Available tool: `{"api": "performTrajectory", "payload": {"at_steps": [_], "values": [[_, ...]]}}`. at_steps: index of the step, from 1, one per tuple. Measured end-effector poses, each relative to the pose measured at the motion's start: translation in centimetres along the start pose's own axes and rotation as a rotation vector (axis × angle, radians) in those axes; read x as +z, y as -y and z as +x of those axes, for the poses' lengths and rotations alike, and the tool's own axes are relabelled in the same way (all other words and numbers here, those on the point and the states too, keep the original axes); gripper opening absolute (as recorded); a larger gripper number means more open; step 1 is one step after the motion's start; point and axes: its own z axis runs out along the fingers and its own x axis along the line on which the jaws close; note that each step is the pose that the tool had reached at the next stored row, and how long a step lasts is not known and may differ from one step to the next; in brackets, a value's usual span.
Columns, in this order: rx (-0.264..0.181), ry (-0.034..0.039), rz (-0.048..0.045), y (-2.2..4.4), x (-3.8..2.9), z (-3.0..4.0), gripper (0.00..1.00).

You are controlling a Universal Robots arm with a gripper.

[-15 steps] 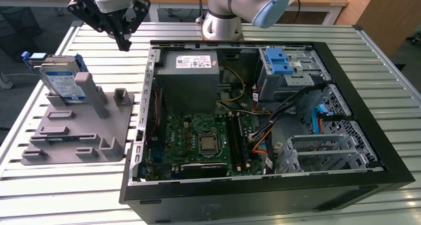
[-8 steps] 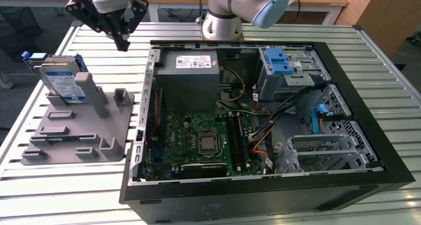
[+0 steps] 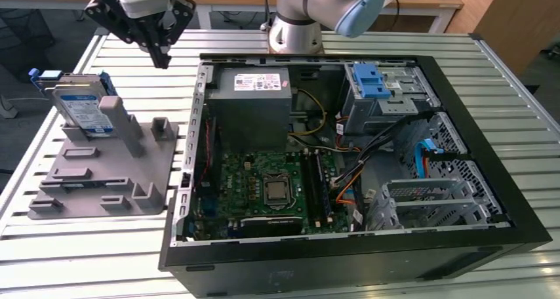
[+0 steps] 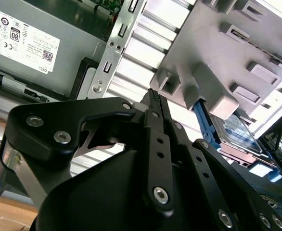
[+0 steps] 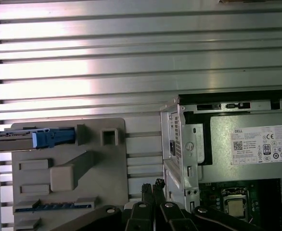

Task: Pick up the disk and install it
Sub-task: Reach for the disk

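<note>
Silver disk (image 3: 81, 109) standing in grey holder (image 3: 96, 181), end effector (image 3: 161, 61) closed, empty, nearby

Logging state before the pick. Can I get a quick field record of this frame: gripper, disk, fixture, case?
gripper: shut, empty, above the slatted table, between the grey fixture and the computer case
disk: standing on edge in the grey fixture, apart from the gripper
grey fixture: on the table, at the exterior view's left of the computer case
computer case: open, motherboard exposed
task state: disk not yet picked up
</note>
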Motion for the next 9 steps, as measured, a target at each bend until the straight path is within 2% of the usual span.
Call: {"api": "performTrajectory", "payload": {"at_steps": [9], "values": [[0.0,0.0,0.0,0.03,0.05,0.37,0.15]]}}
